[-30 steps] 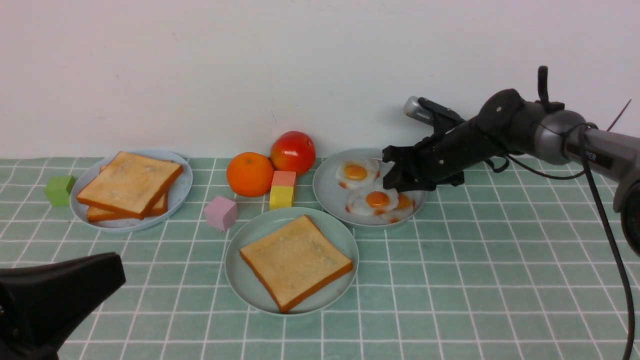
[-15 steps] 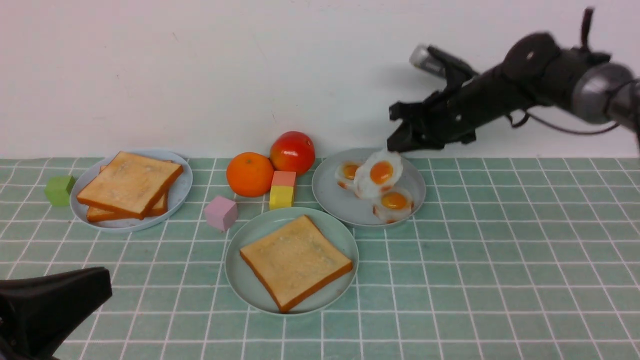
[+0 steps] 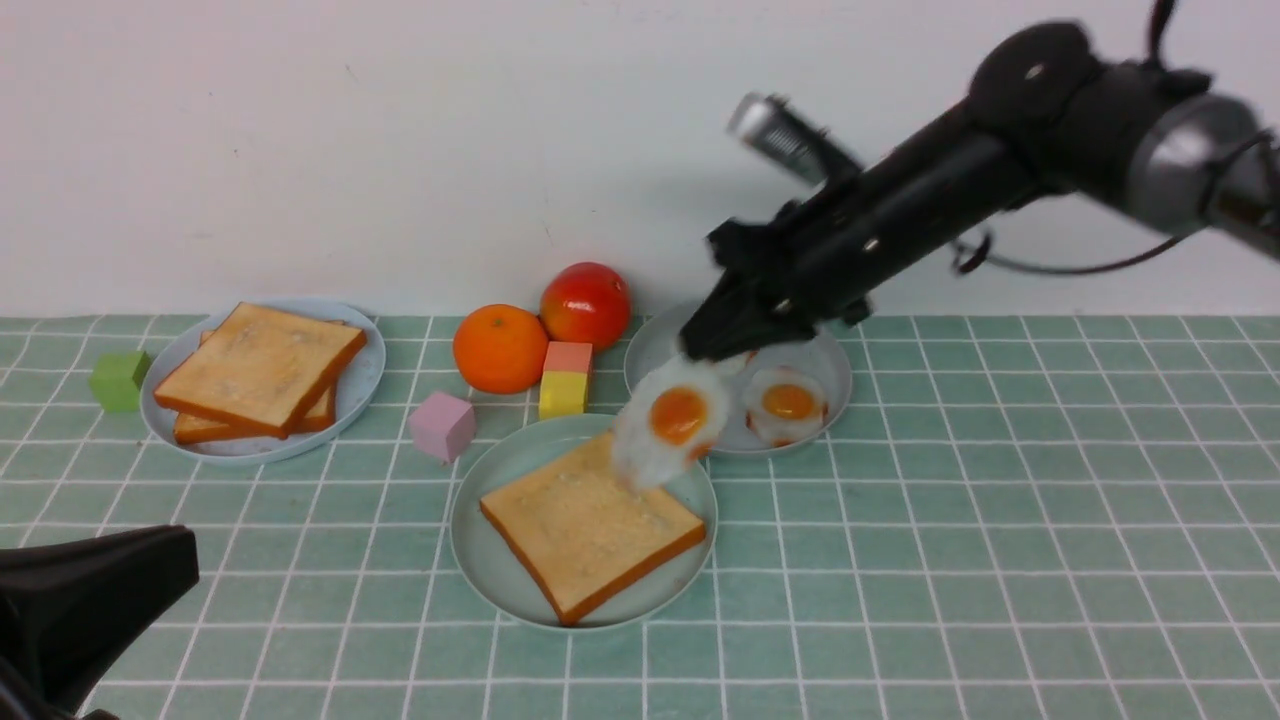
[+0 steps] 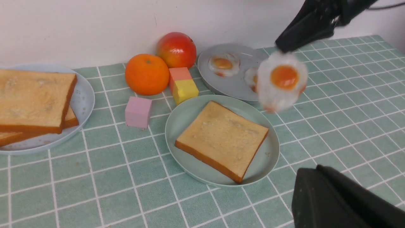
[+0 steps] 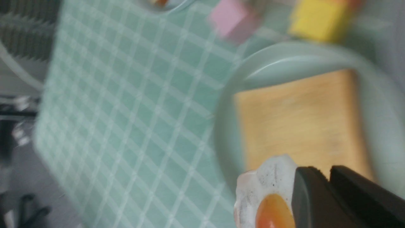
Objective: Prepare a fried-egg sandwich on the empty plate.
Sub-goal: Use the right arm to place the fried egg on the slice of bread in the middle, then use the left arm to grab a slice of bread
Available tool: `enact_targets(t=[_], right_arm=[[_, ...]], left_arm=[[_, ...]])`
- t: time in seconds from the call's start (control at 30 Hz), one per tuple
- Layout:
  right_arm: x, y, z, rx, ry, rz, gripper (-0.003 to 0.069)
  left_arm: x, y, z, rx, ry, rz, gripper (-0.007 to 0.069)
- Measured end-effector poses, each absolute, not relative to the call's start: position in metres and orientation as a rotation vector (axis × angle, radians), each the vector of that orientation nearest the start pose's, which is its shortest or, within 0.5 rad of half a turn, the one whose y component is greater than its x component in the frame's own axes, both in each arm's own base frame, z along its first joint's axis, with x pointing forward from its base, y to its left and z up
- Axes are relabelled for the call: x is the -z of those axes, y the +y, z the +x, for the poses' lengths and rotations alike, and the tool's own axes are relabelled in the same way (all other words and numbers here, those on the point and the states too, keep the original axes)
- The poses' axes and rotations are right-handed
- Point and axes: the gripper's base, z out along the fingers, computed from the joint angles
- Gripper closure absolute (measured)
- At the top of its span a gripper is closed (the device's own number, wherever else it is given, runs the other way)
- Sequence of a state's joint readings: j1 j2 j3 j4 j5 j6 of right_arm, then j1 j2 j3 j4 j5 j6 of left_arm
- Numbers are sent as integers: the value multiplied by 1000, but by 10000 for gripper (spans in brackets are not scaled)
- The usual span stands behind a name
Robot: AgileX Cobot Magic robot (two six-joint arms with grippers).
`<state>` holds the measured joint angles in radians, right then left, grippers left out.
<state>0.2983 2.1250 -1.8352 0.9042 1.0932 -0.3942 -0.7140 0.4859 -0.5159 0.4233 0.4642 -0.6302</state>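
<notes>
Right gripper (image 3: 712, 345) is clamped on the edge of one fried egg (image 3: 670, 420). It bites the white only; the yolk is clear of the jaws. The egg hangs edge-down in the air by the far-right rim of the mint-green plate (image 3: 478, 560). Can't tell if it's over the rim or just short of it. It isn't touching the toast slice (image 3: 590, 520), which lies flat on that plate.

Handling, my read:
- **Egg:** light, thin and rubbery. It dangles from a one-edge pinch, so expect swing and a flop or fold on release. The bite is small and could slip. Lower it close and centre it on the slice before letting go.
- **Toast:** looks thick, stiff and light. Grip it across opposite crusts.

Looks:
- **Egg:** wavy white with browned edge patches and a round orange yolk. It's motion-blurred in the front view.
- **Toast:** tan face, orange-brown crust.
- **Top slice:** not on yet. Candidates are in the toast stack (image 3: 255, 370) on the pale blue plate (image 3: 365, 395).
- **Spare eggs** (image 3: 790, 402): two sit on the grey plate (image 3: 835, 375).

Left gripper (image 3: 90, 590) is clenched with nothing seen in it, high over the near-left of the surface (image 3: 1000, 520).
</notes>
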Motion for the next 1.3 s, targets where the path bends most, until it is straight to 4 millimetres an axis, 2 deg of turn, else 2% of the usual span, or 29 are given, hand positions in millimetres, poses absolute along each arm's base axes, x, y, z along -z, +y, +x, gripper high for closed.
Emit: enact_targets(t=[0.1, 0.2, 0.5, 0.63, 0.73, 0.77, 0.87, 0.93, 0.97, 1.0, 1.1, 1.13, 1.17, 1.23, 1.27, 1.3], right_arm=[[-236, 215, 413, -1208, 2554, -473, 589], [-221, 223, 411, -1212, 2528, -421, 589], [-177, 226, 426, -1233, 2553, -221, 591], [-167, 225, 428, -1220, 2578, -197, 582], [-164, 224, 429, -1189, 2595, -174, 527], [-164, 223, 429, -1184, 2602, -163, 494], [-164, 216, 431, -1171, 2621, -150, 330], [-167, 212, 431, -1170, 2622, -153, 287], [-180, 199, 431, -1165, 2627, -190, 230], [-187, 194, 430, -1159, 2625, -205, 223], [-228, 170, 422, -1089, 2605, -315, 249], [-235, 167, 420, -1070, 2597, -335, 260], [-260, 155, 410, -1008, 2590, -405, 312], [-293, 144, 393, -915, 2585, -485, 398], [-316, 136, 378, -834, 2579, -537, 470], [-331, 131, 367, -780, 2579, -562, 519]], left_arm=[[-313, -53, 87, 483, 1880, 315, 634], [-313, -53, 87, 482, 1879, 316, 631], [-313, -53, 87, 482, 1879, 315, 627], [-313, -53, 87, 482, 1879, 315, 624], [-313, -53, 87, 482, 1879, 315, 621], [-313, -53, 87, 482, 1879, 315, 621], [-313, -53, 87, 483, 1878, 316, 621], [-313, -53, 87, 483, 1878, 316, 620], [-313, -53, 87, 487, 1881, 314, 619], [-312, -53, 87, 488, 1883, 313, 618], [-309, -58, 92, 478, 1912, 322, 618], [-309, -58, 91, 477, 1913, 322, 618], [-305, -62, 97, 462, 1946, 334, 617], [-297, -72, 107, 435, 2007, 358, 617], [-290, -79, 114, 420, 2044, 375, 617], [-286, -84, 121, 405, 2078, 388, 617]])
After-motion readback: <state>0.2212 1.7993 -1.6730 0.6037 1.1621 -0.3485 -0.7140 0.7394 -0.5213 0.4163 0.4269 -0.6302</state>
